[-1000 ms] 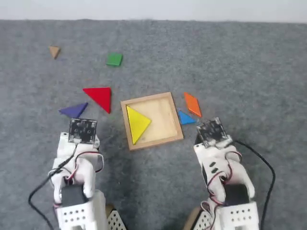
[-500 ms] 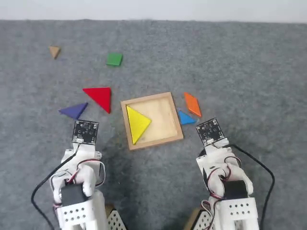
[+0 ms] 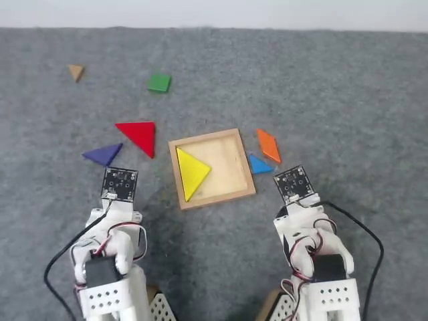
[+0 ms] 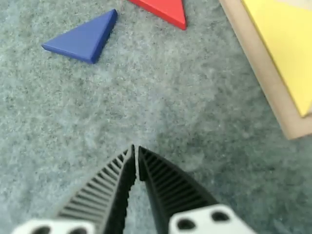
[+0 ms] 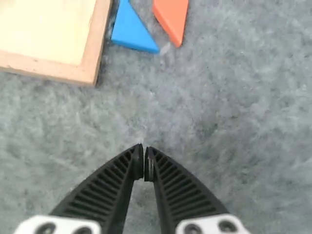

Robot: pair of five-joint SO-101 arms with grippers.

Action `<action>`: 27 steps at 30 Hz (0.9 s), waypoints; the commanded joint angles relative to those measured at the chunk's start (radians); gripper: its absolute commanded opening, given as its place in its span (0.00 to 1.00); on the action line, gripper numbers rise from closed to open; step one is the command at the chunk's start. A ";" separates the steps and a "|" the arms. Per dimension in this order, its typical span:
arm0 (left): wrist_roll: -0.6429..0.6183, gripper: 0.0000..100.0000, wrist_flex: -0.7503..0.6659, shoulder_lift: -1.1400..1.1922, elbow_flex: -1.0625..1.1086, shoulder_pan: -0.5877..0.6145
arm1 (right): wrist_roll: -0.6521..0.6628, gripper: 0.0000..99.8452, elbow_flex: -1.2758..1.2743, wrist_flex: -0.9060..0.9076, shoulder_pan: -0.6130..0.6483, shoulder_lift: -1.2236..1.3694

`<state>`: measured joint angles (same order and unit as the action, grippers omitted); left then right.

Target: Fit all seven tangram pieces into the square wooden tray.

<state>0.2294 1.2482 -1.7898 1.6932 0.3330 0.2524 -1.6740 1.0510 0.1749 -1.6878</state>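
High camera looks down over the table (image 3: 348, 93) from behind me; wrist cameras sit close behind my left claw (image 4: 135, 151) and right claw (image 5: 144, 149) — all share the tray's (image 3: 215, 198) near corners.

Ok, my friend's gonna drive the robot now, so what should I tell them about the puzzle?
Both empty: the left gripper is shut above the carpet near the tray's left side, and the right gripper is shut near its right side.
Done: the yellow triangle lies in the tray.
Left: six pieces on the carpet. The red triangle and purple triangle are left of the tray. The green square and tan triangle are farther off. The orange piece and blue triangle are just right.
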 commanded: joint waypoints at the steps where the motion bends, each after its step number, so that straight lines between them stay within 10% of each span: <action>1: -0.009 0.01 0.008 -0.009 -0.008 0.005 | -0.117 0.02 -0.015 0.012 0.047 -0.019; 27: -0.009 0.01 0.011 -0.014 -0.008 0.002 | -0.175 0.02 -0.015 0.012 0.048 -0.019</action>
<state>0.2294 1.2482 -1.7898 1.6932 0.3330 0.0882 -1.6740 1.0510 0.2179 -1.6878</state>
